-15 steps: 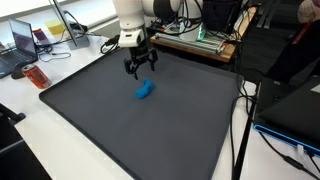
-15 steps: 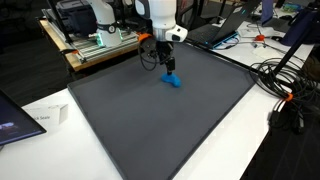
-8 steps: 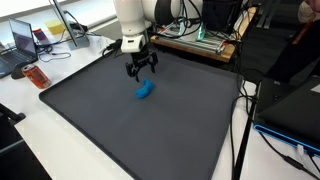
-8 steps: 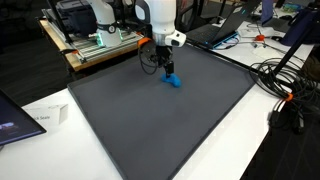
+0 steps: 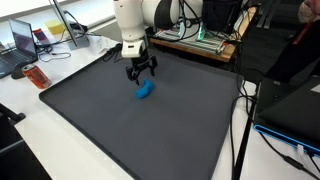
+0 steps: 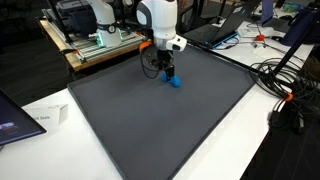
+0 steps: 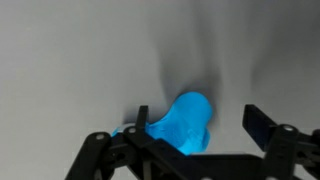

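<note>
Dark grey mat (image 5: 130,140), blue object (image 5: 146,92), perhaps cloth

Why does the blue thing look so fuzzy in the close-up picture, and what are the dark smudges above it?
In the wrist view the blue thing sits very close to the camera, so its edges look soft; the smudges are blurry shadows on the grey mat, probably from the open gripper; in both exterior views everything looks sharper, but the blue thing is tiny.
</note>
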`<state>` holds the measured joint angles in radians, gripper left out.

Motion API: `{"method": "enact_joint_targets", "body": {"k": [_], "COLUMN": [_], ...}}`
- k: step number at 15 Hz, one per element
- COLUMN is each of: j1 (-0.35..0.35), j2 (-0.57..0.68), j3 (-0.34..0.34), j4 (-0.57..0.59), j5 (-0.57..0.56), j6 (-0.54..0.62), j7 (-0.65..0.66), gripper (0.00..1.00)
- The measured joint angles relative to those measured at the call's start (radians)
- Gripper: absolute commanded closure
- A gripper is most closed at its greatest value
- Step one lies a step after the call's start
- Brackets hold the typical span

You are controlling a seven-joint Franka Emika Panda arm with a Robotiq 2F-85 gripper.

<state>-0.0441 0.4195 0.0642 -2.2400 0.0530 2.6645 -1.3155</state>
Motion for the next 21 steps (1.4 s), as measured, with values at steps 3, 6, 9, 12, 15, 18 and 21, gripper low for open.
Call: {"method": "enact_joint_targets", "body": {"k": [3, 6, 9, 12, 15, 18, 21], "j1": [0.000, 0.000, 0.000, -0.001, -0.001, -0.001, -0.001], "j2": [0.013, 0.024, 0.026, 0.026, 0.029, 0.035, 0.037], "j3": [0.001, 0.002, 0.002, 0.002, 0.002, 0.002, 0.001], "j4": [0.012, 0.022, 0.023, 0.023, 0.023, 0.023, 0.025], "j5": [-0.006, -0.017, -0.026, -0.043, -0.063, -0.083, -0.100], "j6": [0.000, 0.000, -0.002, -0.003, -0.005, -0.006, -0.006], "j7": [0.000, 0.000, 0.000, 0.000, 0.000, 0.000, 0.000], "gripper": [0.57, 0.75, 0.73, 0.57, 0.67, 0.94, 0.96]}}
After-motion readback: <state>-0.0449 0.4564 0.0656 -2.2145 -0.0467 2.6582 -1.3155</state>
